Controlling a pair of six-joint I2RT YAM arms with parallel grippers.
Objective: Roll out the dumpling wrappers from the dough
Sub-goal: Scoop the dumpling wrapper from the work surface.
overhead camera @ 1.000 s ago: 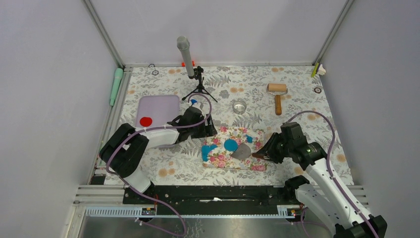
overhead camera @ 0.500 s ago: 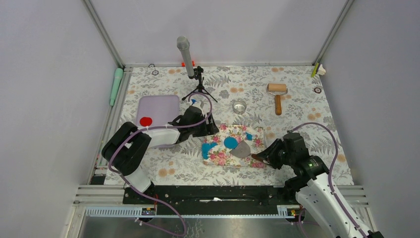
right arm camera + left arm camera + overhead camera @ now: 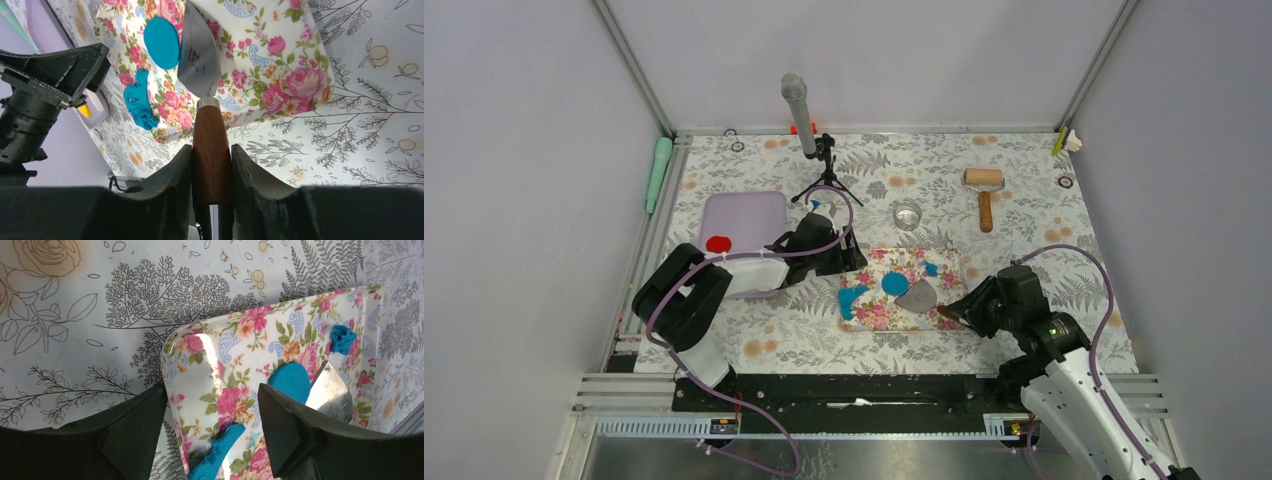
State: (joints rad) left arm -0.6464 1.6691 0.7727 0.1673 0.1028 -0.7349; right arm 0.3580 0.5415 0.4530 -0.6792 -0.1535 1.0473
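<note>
One dumpling wrapper [image 3: 891,284], a round blue disc, lies on the floral pink mat [image 3: 879,312]. Dough scraps sit at the mat's left edge [image 3: 852,299] and far side [image 3: 930,268]. My right gripper [image 3: 961,309] is shut on the brown handle [image 3: 211,155] of a spatula, whose metal blade [image 3: 198,52] rests on the mat beside the wrapper [image 3: 161,36]. My left gripper [image 3: 210,425] is open, and its fingers straddle the mat's [image 3: 220,360] far-left corner and the long dough scrap [image 3: 217,450]. The wrapper [image 3: 291,381] and the blade [image 3: 330,392] lie just past them.
A wooden roller [image 3: 984,190] lies at the back right and a round clear cutter [image 3: 907,215] behind the mat. A lilac tray [image 3: 749,215] with a red disc [image 3: 718,243] sits at the left. A microphone on a tripod [image 3: 799,110] stands at the back.
The mat has slid right and turned a little. My right arm has turned a little with the spatula. The left gripper has hardly moved.
</note>
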